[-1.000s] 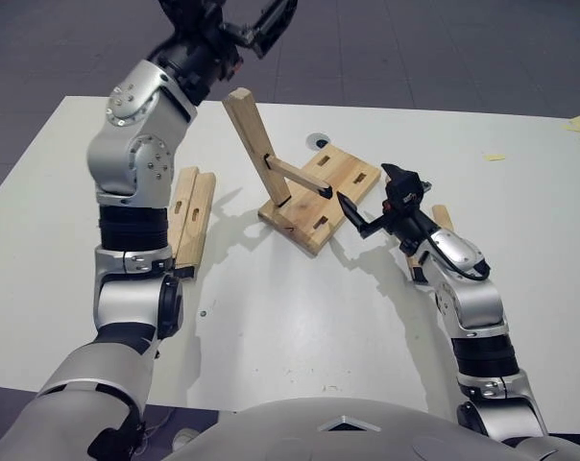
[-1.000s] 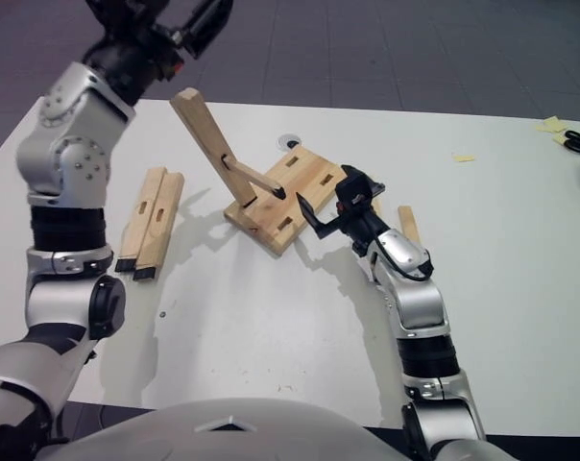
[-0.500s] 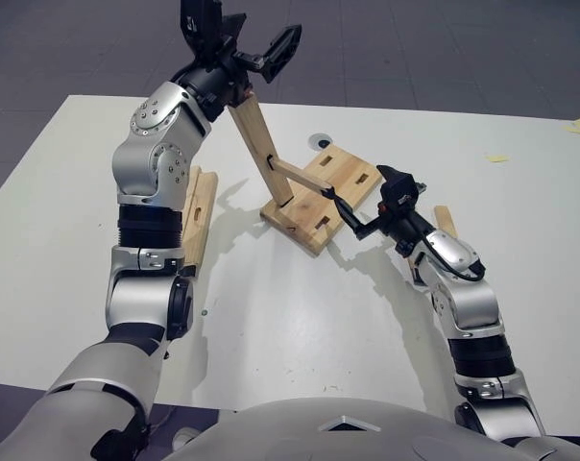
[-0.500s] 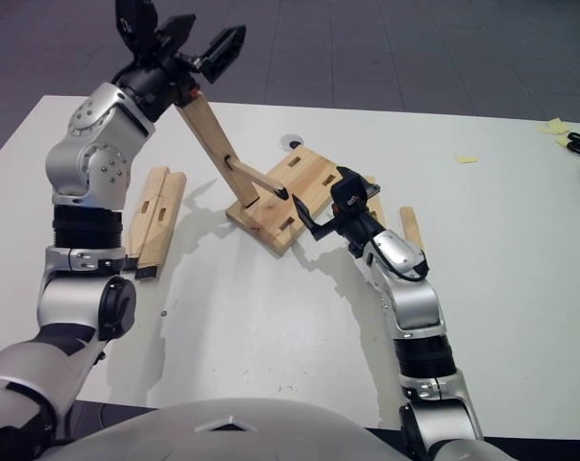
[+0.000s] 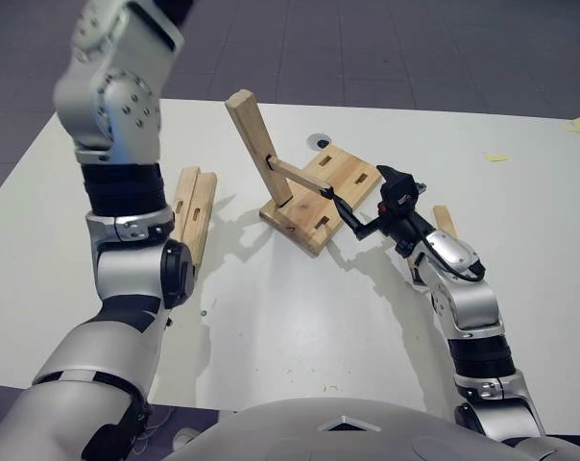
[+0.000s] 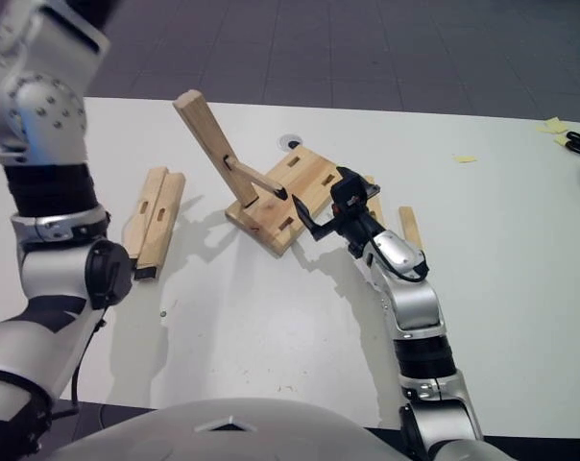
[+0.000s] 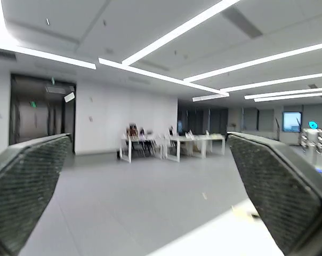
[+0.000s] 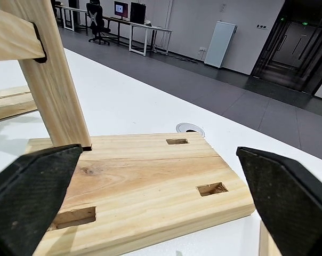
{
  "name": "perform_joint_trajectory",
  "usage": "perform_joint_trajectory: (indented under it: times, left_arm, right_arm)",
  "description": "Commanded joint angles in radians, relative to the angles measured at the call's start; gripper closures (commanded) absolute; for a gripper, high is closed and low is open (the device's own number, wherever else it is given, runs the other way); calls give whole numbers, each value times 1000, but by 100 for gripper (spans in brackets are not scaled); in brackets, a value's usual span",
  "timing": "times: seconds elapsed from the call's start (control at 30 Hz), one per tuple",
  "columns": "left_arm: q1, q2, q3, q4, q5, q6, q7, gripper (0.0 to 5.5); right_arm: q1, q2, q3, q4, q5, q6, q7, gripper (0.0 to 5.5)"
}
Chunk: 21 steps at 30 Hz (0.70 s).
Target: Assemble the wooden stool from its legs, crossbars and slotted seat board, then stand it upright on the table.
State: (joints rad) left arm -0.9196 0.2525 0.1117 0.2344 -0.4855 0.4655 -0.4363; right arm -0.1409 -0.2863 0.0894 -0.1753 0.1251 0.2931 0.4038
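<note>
The slotted seat board (image 5: 340, 180) lies flat mid-table. One leg (image 5: 256, 144) stands tilted in its slot, with a crossbar (image 5: 302, 179) jutting from the leg's side. My right gripper (image 5: 359, 187) hovers open at the board's near right edge, by the crossbar's free end. In the right wrist view its fingers (image 8: 35, 181) straddle the seat board (image 8: 150, 181) without touching it, and the leg (image 8: 51, 96) rises beyond. My left arm is raised high; in its wrist view the left gripper (image 7: 150, 137) is open on nothing and faces the room.
Two loose legs (image 5: 194, 211) lie side by side on the table's left. A short crossbar (image 5: 443, 219) lies next to my right forearm. A cable hole (image 5: 318, 140) sits behind the board, and yellow notes (image 5: 495, 157) lie at the far right.
My left arm came down to the top of the standing leg, then swung up again with nothing held. My right gripper edged closer to the board.
</note>
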Motion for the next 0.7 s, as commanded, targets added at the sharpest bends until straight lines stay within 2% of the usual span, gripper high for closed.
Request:
perform_joint_trajectory:
  times: [0.03, 0.43, 0.57, 0.7]
  left_arm:
    - [301, -13, -187, 117, 138, 37, -46, 11]
    - [261, -70, -126, -38, 55, 71, -1, 11]
    - [169, -44, -36, -170, -6, 114, 61, 11]
    - [2, 23, 136, -348, -172, 235, 148, 11]
  right_arm:
    - [13, 1, -1, -10, -2, 10, -3, 10]
    - [24, 5, -3, -14, -1, 7, -13, 10]
    - [29, 4, -1, -17, 0, 8, -10, 10]
    - [47, -3, -6, -31, 4, 14, -5, 10]
